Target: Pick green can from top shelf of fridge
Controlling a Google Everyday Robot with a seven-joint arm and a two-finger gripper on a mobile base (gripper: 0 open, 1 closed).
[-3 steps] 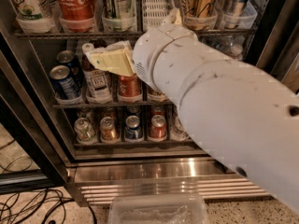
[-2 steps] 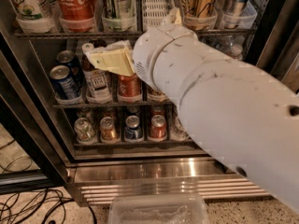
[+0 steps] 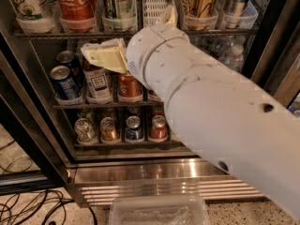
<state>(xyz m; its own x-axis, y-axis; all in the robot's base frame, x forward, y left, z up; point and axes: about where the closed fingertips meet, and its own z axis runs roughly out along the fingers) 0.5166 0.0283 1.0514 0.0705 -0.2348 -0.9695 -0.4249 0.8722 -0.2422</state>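
Note:
The green can [image 3: 116, 3] stands in a clear tray on the top shelf [image 3: 51, 33] of the fridge [image 3: 140, 170], between a red Coca-Cola can and an empty white slotted tray. Only its lower body shows; its top is cut off by the frame. My gripper [image 3: 105, 56] is pale yellow at the end of the big white arm [image 3: 206, 107]. It sits just below the top shelf's front rail, a little right of and under the green can, in front of the middle rack. The arm hides much of the fridge's right side.
The top shelf also holds a white cup with a green logo [image 3: 26, 7], a Coca-Cola can [image 3: 75, 3] and tan cans [image 3: 199, 1]. Blue cans [image 3: 63, 81] and a bottle [image 3: 99, 84] stand on the middle rack. Short cans [image 3: 133, 128] stand below. A clear tub [image 3: 159, 212] and cables [image 3: 28, 207] lie on the floor.

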